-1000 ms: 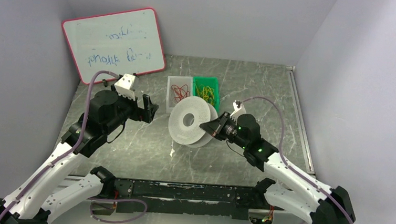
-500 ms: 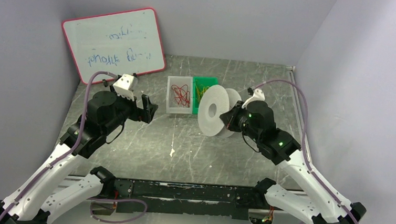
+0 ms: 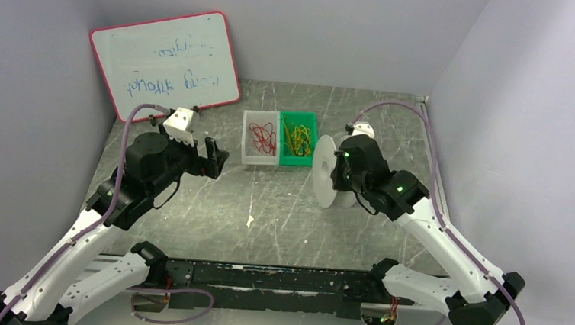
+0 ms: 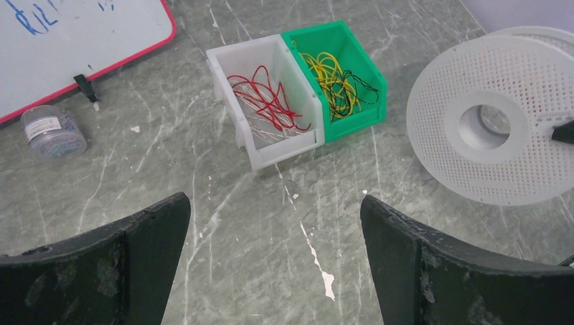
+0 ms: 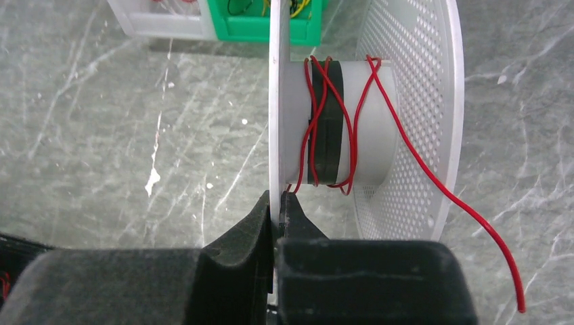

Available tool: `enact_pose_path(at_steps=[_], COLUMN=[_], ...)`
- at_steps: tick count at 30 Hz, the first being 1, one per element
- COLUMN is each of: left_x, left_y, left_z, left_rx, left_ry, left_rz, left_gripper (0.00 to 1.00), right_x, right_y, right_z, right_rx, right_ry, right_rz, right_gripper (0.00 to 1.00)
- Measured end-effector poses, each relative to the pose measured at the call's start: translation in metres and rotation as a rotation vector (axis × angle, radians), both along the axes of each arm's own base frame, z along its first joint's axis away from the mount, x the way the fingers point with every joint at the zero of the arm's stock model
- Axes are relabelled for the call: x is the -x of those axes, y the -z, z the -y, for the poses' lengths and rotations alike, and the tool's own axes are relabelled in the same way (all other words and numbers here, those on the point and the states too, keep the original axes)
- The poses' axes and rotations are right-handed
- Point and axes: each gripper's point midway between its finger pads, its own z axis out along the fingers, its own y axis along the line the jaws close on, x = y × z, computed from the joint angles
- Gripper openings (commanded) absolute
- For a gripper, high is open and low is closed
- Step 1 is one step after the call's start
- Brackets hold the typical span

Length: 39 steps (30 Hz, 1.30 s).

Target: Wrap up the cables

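A white perforated spool (image 3: 323, 173) stands on edge right of the bins, and my right gripper (image 5: 279, 200) is shut on its near flange (image 5: 277, 101). One red cable (image 5: 325, 115) is wound a few turns around the hub. Its loose tail (image 5: 487, 230) trails off to the right. More red cables (image 4: 271, 105) lie in a white bin (image 3: 259, 157), and yellow cables (image 4: 332, 78) lie in a green bin (image 3: 297, 161). My left gripper (image 4: 274, 203) is open above bare table, left of the bins, holding nothing.
A whiteboard with a red rim (image 3: 165, 62) leans at the back left. A small clear vial (image 4: 53, 130) lies in front of it. The enclosure's walls stand close on the left, back and right.
My right arm carried the spool to the right and away from the table's middle, turning it from face-on to edge-on. The left arm stayed still.
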Motion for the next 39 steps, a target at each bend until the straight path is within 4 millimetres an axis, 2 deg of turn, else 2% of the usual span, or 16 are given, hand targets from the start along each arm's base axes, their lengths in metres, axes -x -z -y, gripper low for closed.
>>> enact_pose_path(at_steps=[4, 7, 13, 18, 23, 30, 39], left_x=[-0.001, -0.002, -0.005, -0.006, -0.007, -0.007, -0.004], left_y=[0.0, 0.001, 0.003, 0.007, 0.01, 0.013, 0.008], left_z=[-0.002, -0.004, -0.013, -0.021, -0.028, -0.033, -0.036], left_rx=[-0.002, -0.006, -0.014, -0.025, -0.033, -0.035, -0.023], left_ry=[-0.012, -0.028, -0.084, -0.13, -0.169, -0.202, -0.208], left_rz=[0.001, 0.001, -0.007, -0.022, -0.03, -0.042, -0.029], left_gripper=[0.99, 0.98, 0.98, 0.98, 0.98, 0.98, 0.98], right_x=[0.007, 0.013, 0.029, 0.04, 0.04, 0.04, 0.029], right_y=[0.012, 0.019, 0.033, 0.035, 0.035, 0.037, 0.05], right_z=[-0.01, -0.026, -0.081, -0.127, -0.156, -0.183, -0.197], right_rx=[0.039, 0.063, 0.1, 0.081, 0.068, 0.057, 0.097], right_ry=[-0.037, -0.072, -0.156, -0.212, -0.216, -0.193, -0.13], right_rz=[-0.037, -0.053, -0.074, -0.064, -0.035, -0.001, 0.029], right_gripper=[0.0, 0.0, 0.0, 0.0, 0.0, 0.0, 0.0])
